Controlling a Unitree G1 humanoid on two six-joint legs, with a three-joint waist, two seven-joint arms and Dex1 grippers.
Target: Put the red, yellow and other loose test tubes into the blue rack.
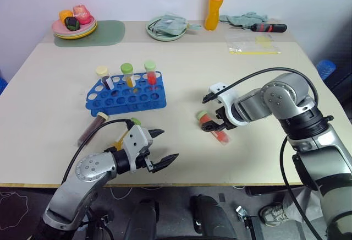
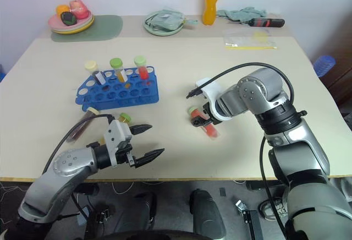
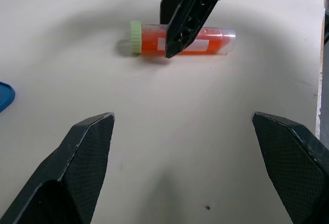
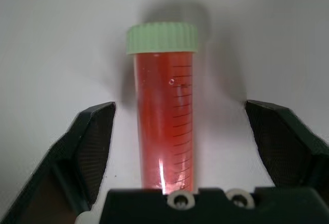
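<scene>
The blue rack (image 1: pixel 126 99) stands left of the table's middle, with three capped tubes upright in its back row. A red test tube (image 1: pixel 215 132) with a green cap lies flat to the right of the rack. My right gripper (image 1: pixel 215 127) points down over it, open, one finger on each side and a gap to the tube (image 4: pixel 164 131) on both. My left gripper (image 1: pixel 164 147) is open and empty near the front edge. A yellow tube (image 1: pixel 122 140) with a green cap lies partly hidden behind it. A dark brown tube (image 1: pixel 91 130) lies in front of the rack.
At the back stand stacked plates with toy food (image 1: pixel 74 26), a green mat (image 1: pixel 107 33), a pale green dish (image 1: pixel 168 28), an orange bottle (image 1: pixel 215 3), a cloth (image 1: pixel 245 17) and a screwdriver (image 1: pixel 268 27). A clear bag (image 1: pixel 253 44) lies at the back right.
</scene>
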